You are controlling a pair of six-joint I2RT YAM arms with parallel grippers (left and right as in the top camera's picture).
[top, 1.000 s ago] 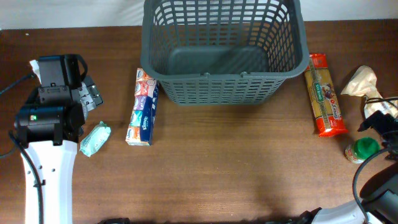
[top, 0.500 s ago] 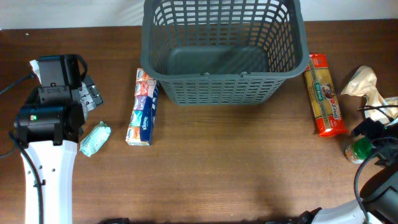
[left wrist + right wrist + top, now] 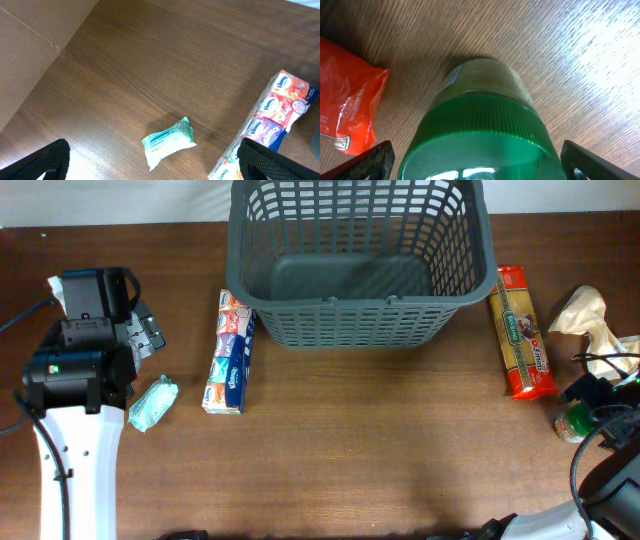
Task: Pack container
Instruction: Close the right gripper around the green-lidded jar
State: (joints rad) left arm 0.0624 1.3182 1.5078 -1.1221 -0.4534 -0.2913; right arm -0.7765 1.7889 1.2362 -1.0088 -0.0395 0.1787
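Note:
The dark grey lattice basket stands empty at the back middle of the table. My right gripper is open, a finger on either side of the green-lidded jar, not touching it; the jar shows partly under the gripper in the overhead view. My left gripper is open and empty above the table, over a small green wipes pack, also seen from overhead. A pack of Kleenex tissues lies left of the basket, also in the left wrist view.
A long red pasta packet lies right of the basket, its end in the right wrist view. A crumpled beige bag sits at the far right edge. The left arm stands at the left.
My right gripper has come down and to the left over the green-lidded jar, covering more of it. The left arm and all the items have not moved.

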